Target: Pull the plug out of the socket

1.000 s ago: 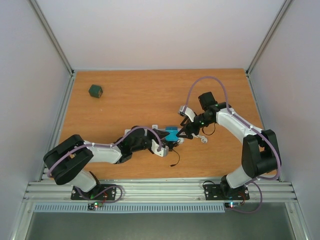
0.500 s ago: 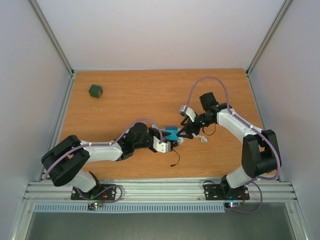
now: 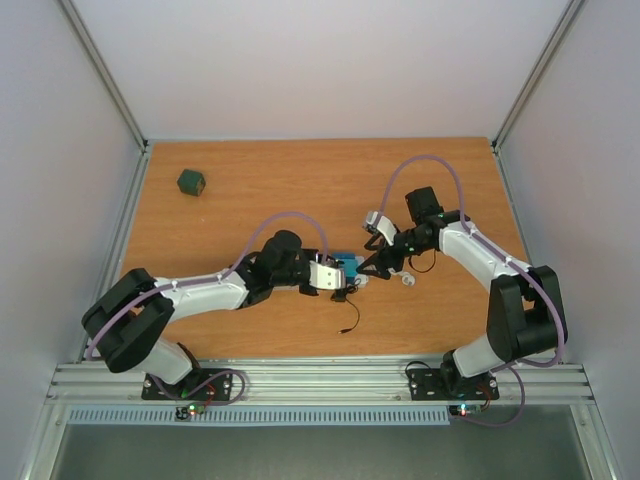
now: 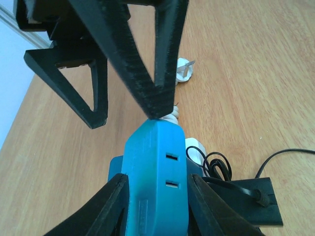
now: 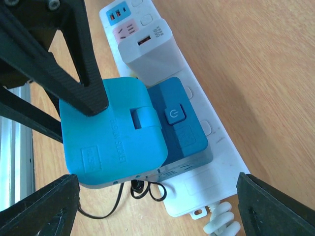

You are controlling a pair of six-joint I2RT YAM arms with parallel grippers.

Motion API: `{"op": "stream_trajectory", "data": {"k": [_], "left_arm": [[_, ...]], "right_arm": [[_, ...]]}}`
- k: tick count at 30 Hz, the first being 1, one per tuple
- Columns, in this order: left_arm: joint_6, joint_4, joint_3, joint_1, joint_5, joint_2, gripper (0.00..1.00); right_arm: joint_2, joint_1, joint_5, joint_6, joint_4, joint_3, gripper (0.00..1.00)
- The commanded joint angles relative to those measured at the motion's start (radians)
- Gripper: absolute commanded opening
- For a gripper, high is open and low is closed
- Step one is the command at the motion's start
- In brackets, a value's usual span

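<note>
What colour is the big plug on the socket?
The plug is bright blue, clearest in the right wrist view.

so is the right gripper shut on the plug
No, the right gripper is wide open, fingers far apart, not pinching the blue plug.

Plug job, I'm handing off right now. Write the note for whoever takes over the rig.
Left gripper: part open around the blue plug, one finger on each side.
Right gripper: open and holding nothing, jaws spread wide over the cord end of the socket.
Things: the socket lies flat mid-table. The plug sits in it beside a white adapter. The curly cord is at the right arm's end.
Done: left fingers brought around the plug.
Left: grip the plug and pull it out. The socket is not pinned, so bracing it with the right arm first is probably wise.
</note>
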Motion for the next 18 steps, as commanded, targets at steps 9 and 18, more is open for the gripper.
{"op": "stream_trajectory", "data": {"k": [9, 18], "left_arm": [[-0.141, -0.122, 0.140, 0.060, 0.116, 0.048, 0.33], [-0.168, -0.224, 0.209, 0.086, 0.189, 0.094, 0.34]], "right_arm": [[-0.056, -0.010, 0.012, -0.078, 0.048, -0.062, 0.89], [-0.043, -0.010, -0.068, -0.080, 0.162, -0.119, 0.91]]}}
